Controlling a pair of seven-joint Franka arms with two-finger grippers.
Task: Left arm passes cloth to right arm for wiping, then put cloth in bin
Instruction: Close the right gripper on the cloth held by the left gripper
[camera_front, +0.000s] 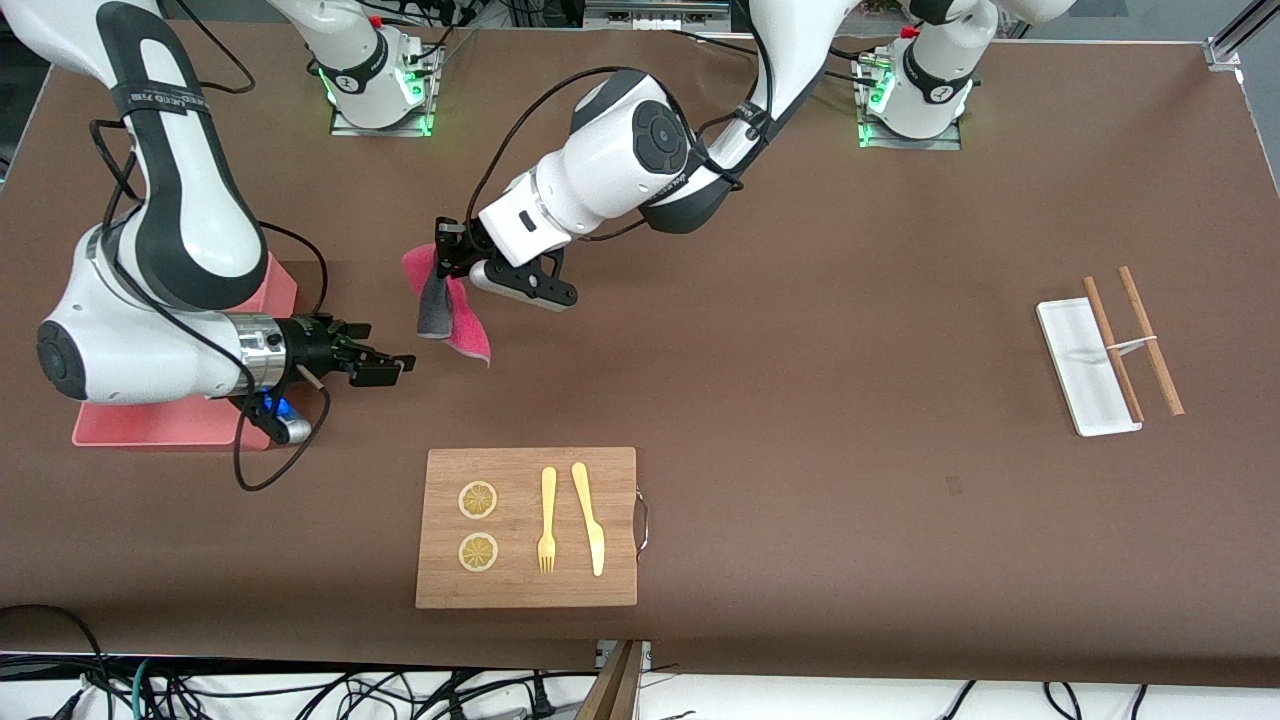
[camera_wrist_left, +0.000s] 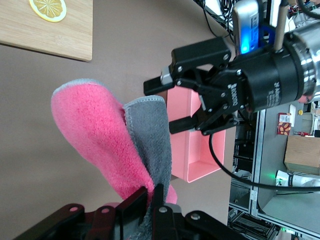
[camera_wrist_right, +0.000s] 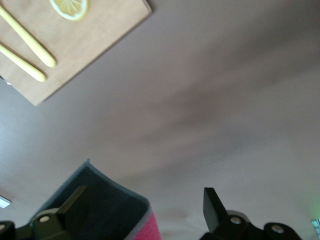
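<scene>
Bin (camera_front: 280, 285) sitting at the right arm's end of the table (camera_front: 800, 400), partly under that arm. Right claw (camera_front: 385, 365) hanging wide and empty over the table beside the bin, pointing at the cloth (camera_front: 445, 310). Left claw (camera_front: 450, 255) gripping the cloth's top edge, cloth dangling above the table, near the bin. Board (camera_front: 527, 527) lying nearer the front camera than the bin.

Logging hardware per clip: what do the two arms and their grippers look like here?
The left arm is white with dark grey joint caps, black cables, and a plain white hand block carrying the black left gripper. The right arm is white with black bands, a silver wrist ring, a small blue light, looping black cable, and the black two-finger right gripper.
</scene>
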